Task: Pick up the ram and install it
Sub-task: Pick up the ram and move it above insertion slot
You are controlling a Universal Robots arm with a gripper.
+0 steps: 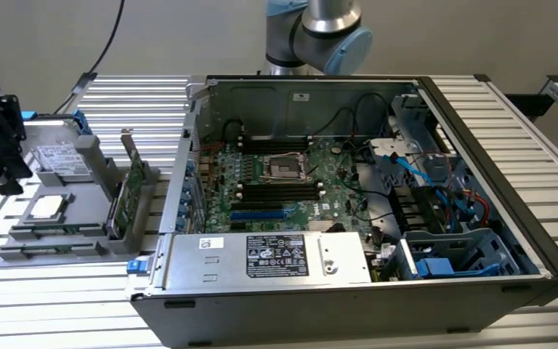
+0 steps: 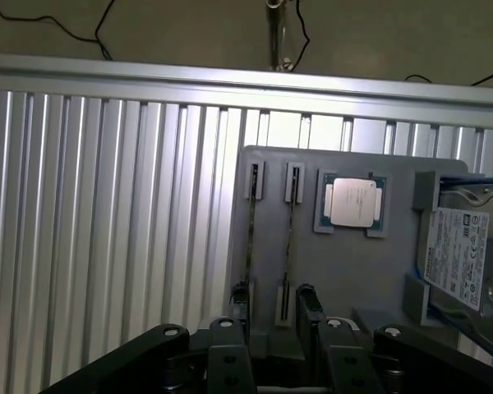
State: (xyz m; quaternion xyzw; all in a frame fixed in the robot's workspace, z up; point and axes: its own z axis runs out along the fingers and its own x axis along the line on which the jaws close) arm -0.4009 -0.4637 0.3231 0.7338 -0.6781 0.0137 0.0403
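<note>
My gripper is released: the fingers stand apart w/ nothing clamped, hanging over the near end of the grey tray on the slatted table. The ram stands on edge in its tray slot, running away from me, in line w/ the gap between my fingers. A second stick stands just beside it, parallel, close to my other finger.

Step in hand, as I judge it: getting onto the ram for the pick. To do it well I'd centre the gap on that one stick, keep the pads square to its flat faces, leave the neighbour outside the grip, and lift straight up so it doesn't twist in its end holders.

Hard to read: both sticks are edge-on, so no chips visible, and their near ends sit behind my fingers. It's prob. the stick nearer the processor I'm lined up on, but the neighbour is close enough that I can't be sure. The hard drive is cut off at the frame edge. In the exterior view the open computer case sits well apart from me; its memory slots are too small to judge.
</note>
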